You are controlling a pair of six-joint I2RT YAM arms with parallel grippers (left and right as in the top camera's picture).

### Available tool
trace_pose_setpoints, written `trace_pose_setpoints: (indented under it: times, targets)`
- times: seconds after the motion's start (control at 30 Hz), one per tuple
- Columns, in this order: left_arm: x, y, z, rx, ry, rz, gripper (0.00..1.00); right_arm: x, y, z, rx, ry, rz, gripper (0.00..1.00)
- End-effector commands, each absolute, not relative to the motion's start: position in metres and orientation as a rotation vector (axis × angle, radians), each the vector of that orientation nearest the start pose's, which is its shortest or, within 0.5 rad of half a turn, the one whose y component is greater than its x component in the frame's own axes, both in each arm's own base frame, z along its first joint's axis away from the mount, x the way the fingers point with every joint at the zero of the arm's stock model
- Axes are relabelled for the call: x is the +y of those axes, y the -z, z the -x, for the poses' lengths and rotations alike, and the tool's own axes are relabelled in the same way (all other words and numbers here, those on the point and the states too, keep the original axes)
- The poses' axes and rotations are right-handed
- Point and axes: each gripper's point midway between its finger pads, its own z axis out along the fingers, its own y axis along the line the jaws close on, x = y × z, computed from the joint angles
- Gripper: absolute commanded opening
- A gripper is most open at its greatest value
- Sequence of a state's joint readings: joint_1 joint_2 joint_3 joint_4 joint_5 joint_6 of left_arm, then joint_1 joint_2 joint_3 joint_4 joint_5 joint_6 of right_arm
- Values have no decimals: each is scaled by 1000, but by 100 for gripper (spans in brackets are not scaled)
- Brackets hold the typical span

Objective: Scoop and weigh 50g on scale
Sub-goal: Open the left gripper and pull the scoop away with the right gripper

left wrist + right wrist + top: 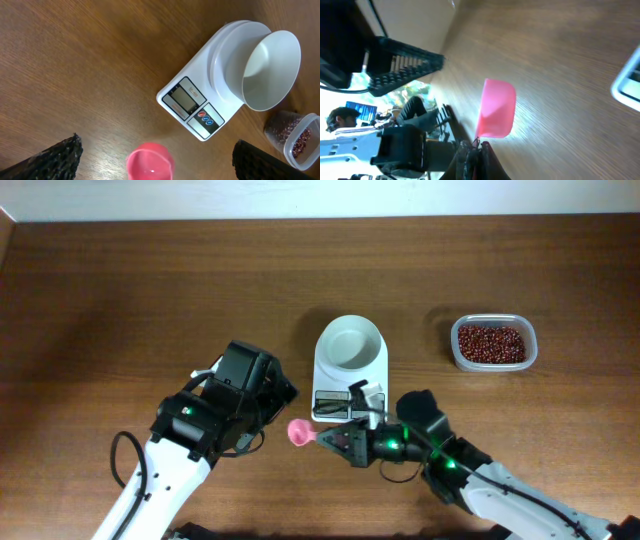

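Nearest you, your right gripper [475, 152] is clenched on the handle of the pink scoop [300, 432], whose cup looks empty and points toward the left arm. Your left gripper [156, 141] stands wide open with a finger on either side of the cup, touching nothing. Just beyond the scoop sits the scale [200, 107], display end toward you, and the white bowl [350, 345] on its platform is empty. The display is blank. Farther back and off to the right, well apart from the scale, the clear tub [492, 343] holds the red beans [490, 342]. By the look of it, no scooping has begun: the tool is in hand and nothing is weighed. Next, draw the left arm clear, then carry the scoop around the scale's right side to the tub, keeping off the bowl, and tip the cup down into the beans.
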State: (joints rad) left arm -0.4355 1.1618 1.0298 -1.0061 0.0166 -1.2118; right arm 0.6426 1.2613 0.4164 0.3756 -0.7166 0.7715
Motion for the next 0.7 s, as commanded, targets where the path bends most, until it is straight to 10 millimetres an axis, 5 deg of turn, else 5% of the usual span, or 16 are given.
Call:
trace_pose_setpoints:
  times: [0.0, 0.3, 0.67]
  targets:
    - [-109, -157, -245, 2597, 410, 1056, 99, 274, -132, -202, 2243, -1538, 459, 4]
    - [-105, -157, -247, 2583, 386, 1057, 99, 237, -156, -225, 2139, -1482, 417, 4]
    - [-106, -157, -247, 2583, 386, 1057, 99, 194, -170, -216, 2121, -1129, 368, 4]
